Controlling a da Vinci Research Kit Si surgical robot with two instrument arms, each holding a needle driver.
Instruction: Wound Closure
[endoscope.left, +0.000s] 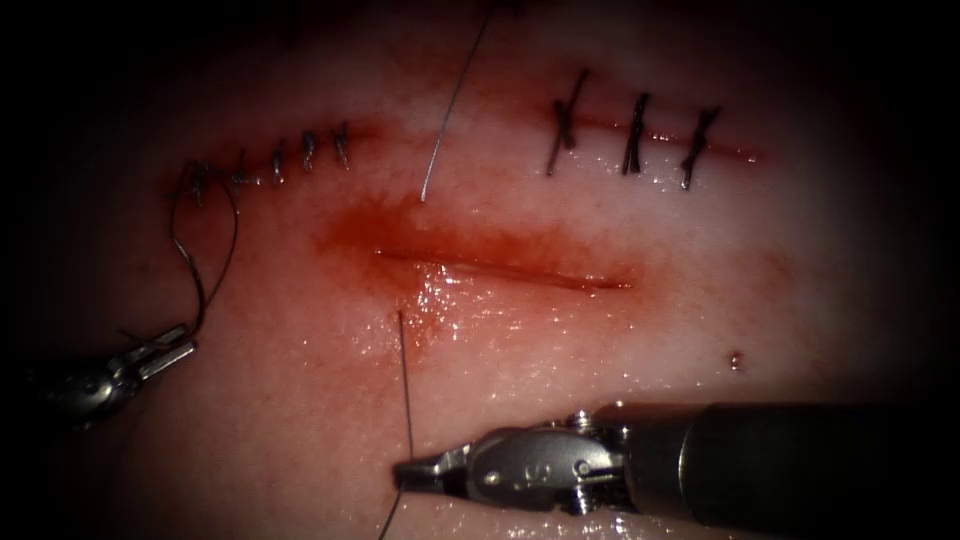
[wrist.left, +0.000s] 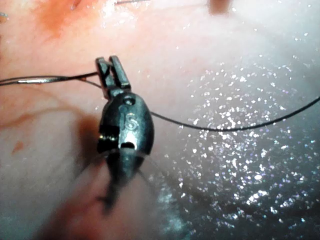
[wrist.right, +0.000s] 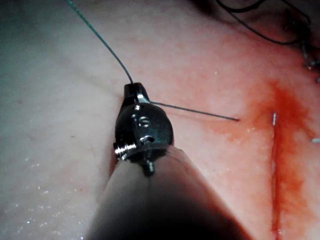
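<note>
Red fluid (endoscope.left: 370, 235) stains the tissue (endoscope.left: 300, 400) around the open cut (endoscope.left: 500, 270), and that's where the action sits in the endoscope view. The right tool (endoscope.left: 405, 475) lies low across the front, jaws closed on the thread (endoscope.left: 406, 390). That strand runs straight up from the jaws into the tissue just in front of the cut's left end. A pale strand (endoscope.left: 455, 100) leaves the tissue just behind that same end and climbs out of sight. My read: the thread crosses under the cut there, and the right tool's hold anchors the near end. Far left, the left tool (endoscope.left: 185, 345) has its jaws slightly parted at a dark loop (endoscope.left: 205, 260) hanging from the finished stitches (endoscope.left: 290, 155). That looks like slack being kept off the working area.

Over to the left wrist view: the left tool (wrist.left: 112, 70) has its jaws slightly apart, with a strand (wrist.left: 50, 79) at their side. A second strand (wrist.left: 225, 127) lies loose across the wet tissue behind it.

On to the right wrist view: the right tool (wrist.right: 135, 91) is closed on its line (wrist.right: 195, 111), which is taut and enters the tissue beside the cut (wrist.right: 274, 165). As for the needle, I can't tell where it is; neither tool is plainly holding it.
</note>
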